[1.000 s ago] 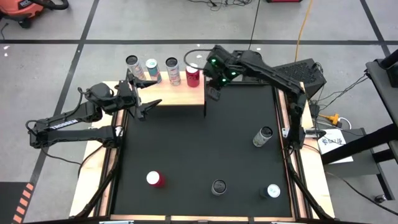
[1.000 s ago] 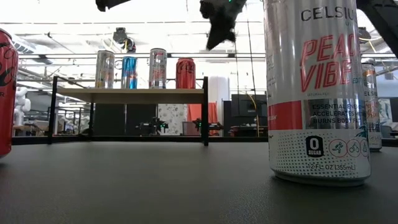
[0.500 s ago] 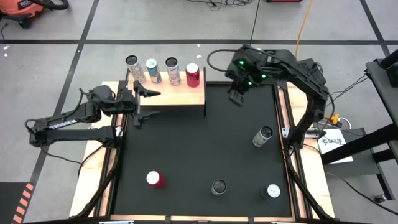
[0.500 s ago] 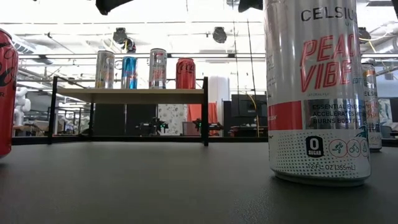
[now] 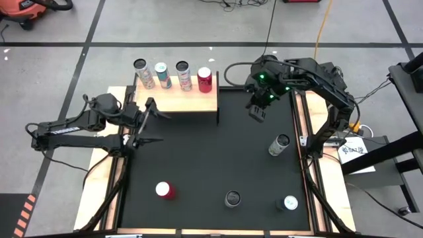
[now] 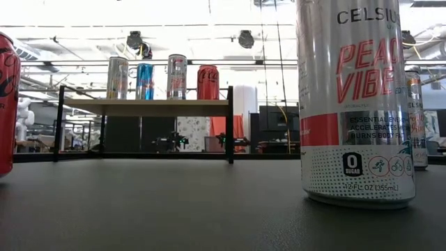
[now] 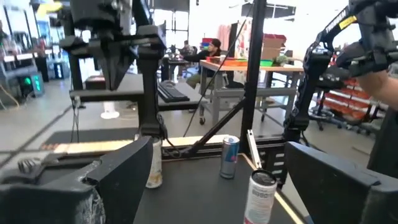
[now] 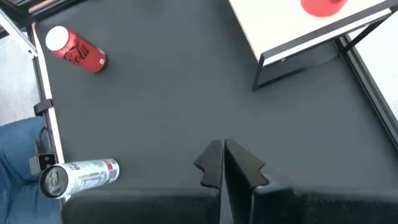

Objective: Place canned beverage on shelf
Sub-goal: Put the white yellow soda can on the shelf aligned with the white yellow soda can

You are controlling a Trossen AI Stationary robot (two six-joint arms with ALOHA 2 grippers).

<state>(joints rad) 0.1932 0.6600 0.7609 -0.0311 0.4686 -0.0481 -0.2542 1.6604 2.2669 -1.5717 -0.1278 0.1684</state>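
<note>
From above, the shelf point(image 5: 185, 100) is sitting at the table's eleven o'clock corner, carrying four cans in a row along its far edge: a silver can point(image 5: 141, 67), a blue can point(image 5: 160, 69), a white can point(image 5: 182, 68) and a red can point(image 5: 204, 74) at the row's three o'clock end. The left gripper point(image 5: 149, 123) is hovering just off the shelf's seven o'clock corner, its fingers spread wide and holding nothing. The right gripper point(image 5: 257, 113) is hanging over bare table at about one o'clock, fingers pressed together and empty. Four more cans are standing on the black table point(image 5: 211, 158): a white-topped red can point(image 5: 163, 190) at seven o'clock, a dark-topped can point(image 5: 232, 198) at six, another can point(image 5: 289, 203) at five, and a grey can point(image 5: 280, 144) at three.

At table height, the shelf point(image 6: 150, 106) is standing in the background with its four cans upright, while a Celsius can point(image 6: 354, 104) is filling the foreground.

The left wrist camera is showing its own wide-apart fingers point(image 7: 336, 174) and cans on the table beyond them.

The right wrist camera is showing closed fingertips point(image 8: 222, 163) above the black surface, with the shelf corner point(image 8: 292, 31) and two cans farther off.
</note>
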